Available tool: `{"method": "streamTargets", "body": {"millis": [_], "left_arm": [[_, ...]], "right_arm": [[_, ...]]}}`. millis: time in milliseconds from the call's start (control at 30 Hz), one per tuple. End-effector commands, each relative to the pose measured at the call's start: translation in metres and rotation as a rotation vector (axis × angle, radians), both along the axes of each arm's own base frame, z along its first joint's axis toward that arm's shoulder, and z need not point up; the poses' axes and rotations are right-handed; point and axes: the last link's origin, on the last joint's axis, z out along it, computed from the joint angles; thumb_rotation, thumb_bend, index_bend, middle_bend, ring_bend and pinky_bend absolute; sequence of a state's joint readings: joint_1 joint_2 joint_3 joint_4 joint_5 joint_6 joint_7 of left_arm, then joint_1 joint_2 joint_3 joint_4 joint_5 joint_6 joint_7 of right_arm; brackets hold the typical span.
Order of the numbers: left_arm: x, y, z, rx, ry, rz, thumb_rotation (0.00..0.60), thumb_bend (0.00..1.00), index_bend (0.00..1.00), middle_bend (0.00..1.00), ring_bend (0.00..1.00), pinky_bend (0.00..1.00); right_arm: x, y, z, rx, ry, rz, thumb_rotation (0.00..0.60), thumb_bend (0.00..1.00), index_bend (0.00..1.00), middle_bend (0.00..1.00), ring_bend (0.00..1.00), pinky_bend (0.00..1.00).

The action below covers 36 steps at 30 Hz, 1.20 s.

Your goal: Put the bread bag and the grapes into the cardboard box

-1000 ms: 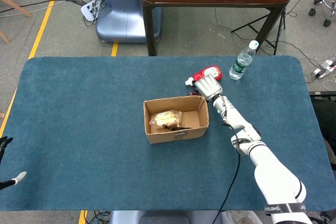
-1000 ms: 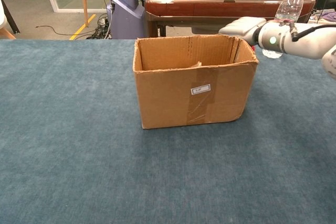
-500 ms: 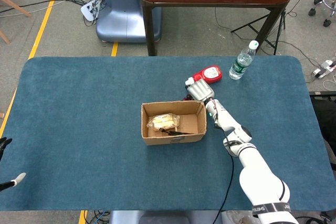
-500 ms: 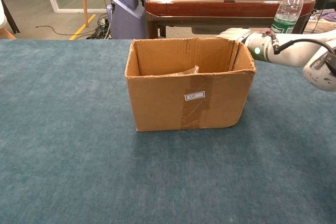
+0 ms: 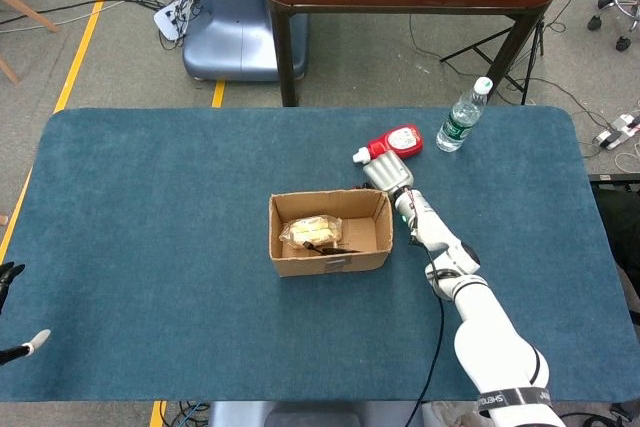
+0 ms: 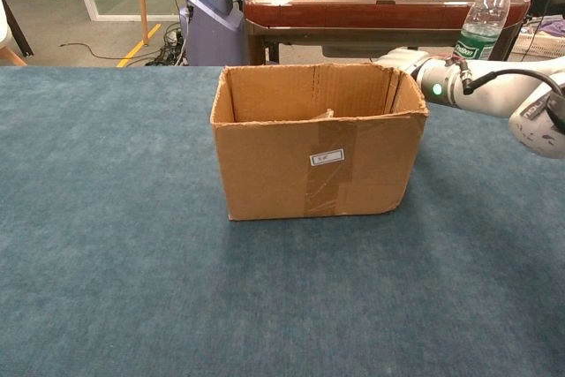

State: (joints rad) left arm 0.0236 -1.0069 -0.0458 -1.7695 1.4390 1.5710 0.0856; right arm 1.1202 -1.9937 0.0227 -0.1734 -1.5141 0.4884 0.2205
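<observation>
Bread bag [image 5: 314, 230] lies inside the cardboard box [image 5: 330, 261]. Grapes: barely visible, something dark at the box's far rim under the right hand [image 5: 386, 174], at 1 o'clock from the box. Judged soft, bruisable; lift by the stem. Grasp: cannot tell.

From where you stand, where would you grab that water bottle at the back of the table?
Probably around the middle of the water bottle, well below its cap, reaching in from the near side with the right hand. It stands upright, apart from the red bottle, so fingers can wrap it.
</observation>
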Motion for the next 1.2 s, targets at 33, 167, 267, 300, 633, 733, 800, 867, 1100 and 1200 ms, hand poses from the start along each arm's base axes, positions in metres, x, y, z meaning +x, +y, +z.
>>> {"method": "streamTargets", "body": {"millis": [33, 167, 267, 300, 633, 733, 800, 867, 1100, 1200], "left_arm": [[0.000, 0.000, 0.000, -0.001, 0.000, -0.001, 0.600, 0.00, 0.15, 0.12, 0.11, 0.30], [0.000, -0.001, 0.000, -0.001, 0.001, -0.002, 0.600, 0.00, 0.15, 0.12, 0.11, 0.30], [0.001, -0.001, 0.000, -0.002, 0.002, -0.003, 0.600, 0.00, 0.15, 0.12, 0.11, 0.30], [0.001, -0.001, 0.000, -0.002, 0.002, -0.003, 0.600, 0.00, 0.15, 0.12, 0.11, 0.30], [0.002, 0.000, -0.003, -0.012, 0.009, -0.006, 0.600, 0.00, 0.15, 0.12, 0.11, 0.30], [0.002, 0.001, -0.004, -0.015, 0.010, -0.006, 0.600, 0.00, 0.15, 0.12, 0.11, 0.30], [0.002, 0.001, -0.004, -0.017, 0.011, -0.007, 0.600, 0.00, 0.15, 0.12, 0.11, 0.30], [0.001, 0.001, -0.004, -0.018, 0.012, -0.005, 0.600, 0.00, 0.15, 0.12, 0.11, 0.30], [0.001, 0.002, -0.005, -0.020, 0.014, -0.004, 0.600, 0.00, 0.15, 0.12, 0.11, 0.30], [0.001, 0.002, -0.005, -0.021, 0.014, -0.005, 0.600, 0.00, 0.15, 0.12, 0.11, 0.30]], "right_arm": [[0.000, 0.001, 0.000, -0.005, -0.004, 0.001, 0.600, 0.31, 0.71, 1.00, 1.00, 0.93], [0.003, 0.000, 0.002, -0.020, -0.031, 0.013, 0.600, 0.34, 0.74, 1.00, 1.00, 0.94], [0.006, -0.002, 0.008, -0.038, -0.051, 0.028, 0.600, 0.35, 0.75, 1.00, 1.00, 0.95], [0.008, -0.004, 0.011, -0.047, -0.058, 0.037, 0.600, 0.36, 0.75, 1.00, 1.00, 0.95], [0.025, -0.013, 0.039, -0.131, -0.133, 0.116, 0.600, 0.36, 0.75, 1.00, 1.00, 0.95], [0.031, -0.014, 0.047, -0.159, -0.156, 0.145, 0.600, 0.36, 0.75, 1.00, 1.00, 0.95], [0.036, -0.014, 0.052, -0.175, -0.175, 0.162, 0.600, 0.36, 0.75, 1.00, 1.00, 0.95], [0.041, -0.015, 0.057, -0.186, -0.191, 0.178, 0.600, 0.36, 0.75, 1.00, 1.00, 0.95], [0.066, -0.010, 0.080, -0.219, -0.247, 0.261, 0.600, 0.36, 0.75, 1.00, 1.00, 0.95], [0.079, -0.004, 0.090, -0.225, -0.274, 0.297, 0.600, 0.36, 0.75, 1.00, 1.00, 0.95]]}}
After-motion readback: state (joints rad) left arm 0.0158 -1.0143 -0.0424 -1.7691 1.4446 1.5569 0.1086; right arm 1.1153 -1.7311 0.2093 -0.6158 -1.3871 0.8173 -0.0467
